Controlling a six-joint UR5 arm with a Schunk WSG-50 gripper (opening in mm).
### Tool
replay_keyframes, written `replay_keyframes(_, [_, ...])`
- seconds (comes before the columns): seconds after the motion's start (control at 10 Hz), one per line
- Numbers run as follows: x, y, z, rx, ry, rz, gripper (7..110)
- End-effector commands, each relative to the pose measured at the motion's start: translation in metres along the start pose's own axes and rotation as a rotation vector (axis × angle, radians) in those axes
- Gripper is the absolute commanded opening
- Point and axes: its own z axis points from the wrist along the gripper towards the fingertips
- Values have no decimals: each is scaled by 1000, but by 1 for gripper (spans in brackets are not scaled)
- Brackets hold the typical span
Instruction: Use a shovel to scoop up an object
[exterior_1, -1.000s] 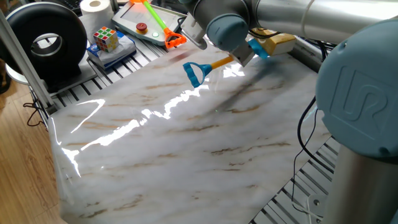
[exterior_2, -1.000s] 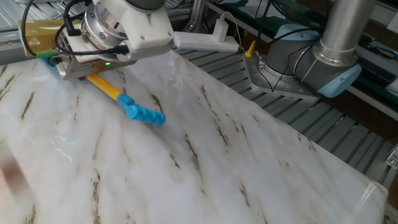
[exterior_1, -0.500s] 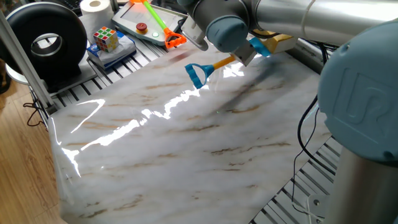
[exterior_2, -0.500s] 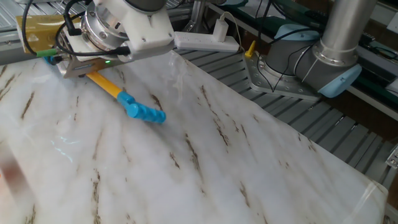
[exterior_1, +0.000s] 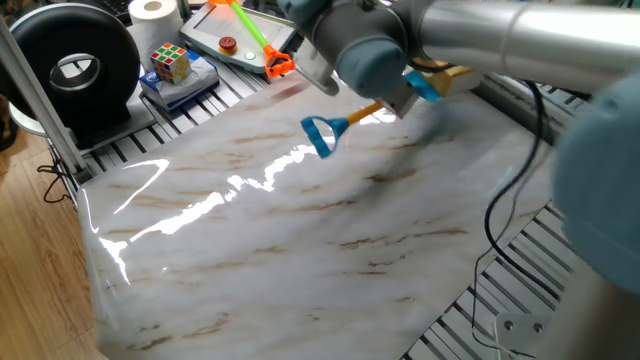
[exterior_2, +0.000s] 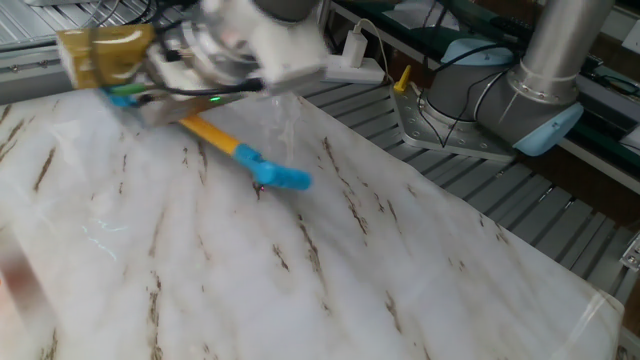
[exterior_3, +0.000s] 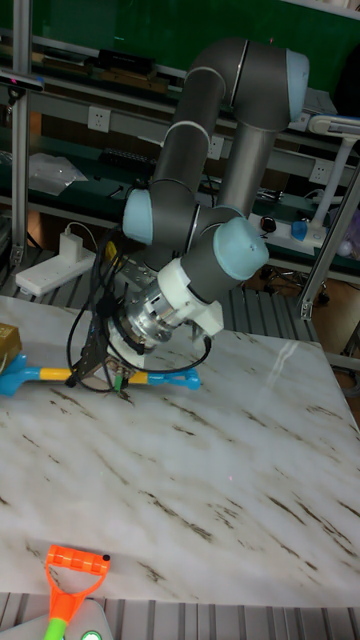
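Observation:
The shovel's orange-yellow shaft (exterior_1: 355, 110) is clamped in my shut gripper (exterior_1: 393, 100). Its blue loop end (exterior_1: 320, 135) points out over the marble tabletop, and the light-blue blade (exterior_1: 425, 85) pokes out behind my wrist. The tan-yellow block (exterior_1: 452, 72) sits right at the blade; motion blur hides whether it rests on it. From the other side, the block (exterior_2: 100, 55) lies just above the blade (exterior_2: 125, 97), with the shaft (exterior_2: 215, 135) and loop end (exterior_2: 282, 178) trailing right of my gripper (exterior_2: 170, 100). The tall view shows the block (exterior_3: 6, 342) at the left edge, touching the blade (exterior_3: 14, 379).
A green-shafted toy tool with an orange head (exterior_1: 262, 45) lies on a control pendant at the back, near a puzzle cube (exterior_1: 170, 62), a paper roll (exterior_1: 155, 12) and a black round device (exterior_1: 70, 65). A white power strip (exterior_2: 350, 68) and my own arm's base (exterior_2: 500, 100) stand beyond the table.
My arm has swung with the shovel; the loop end has moved above the marble, rightward in the other fixed view. The block has shifted along with the blade. The picture is now motion-blurred.

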Motion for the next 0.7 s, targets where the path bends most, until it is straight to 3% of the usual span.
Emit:
replay_keyframes(0.0, [-14, 39, -8, 28, 22, -23, 7])
replay_keyframes(0.2, [-18, 41, -7, 18, 12, -55, 7])
replay_keyframes(0.6, [-16, 39, -6, 16, 20, 4, 7])
